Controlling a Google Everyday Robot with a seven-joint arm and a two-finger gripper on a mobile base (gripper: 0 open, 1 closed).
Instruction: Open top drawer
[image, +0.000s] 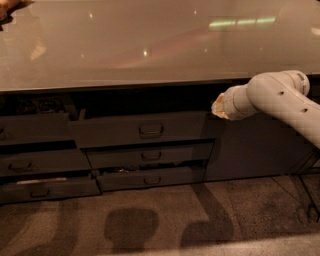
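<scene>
The top drawer is the widest dark grey front under the counter, with a small loop handle at its centre. It stands out a little from the cabinet, with a dark gap above it. My gripper is the pale tip of the white arm, which comes in from the right. It hangs just past the drawer's upper right corner, to the right of the handle and a little higher, holding nothing that I can see.
A glossy pale counter top spans the view above. Two shorter drawers sit below the top drawer, and more drawers stand partly open at left. A plain cabinet panel is at right. Brown floor lies in front.
</scene>
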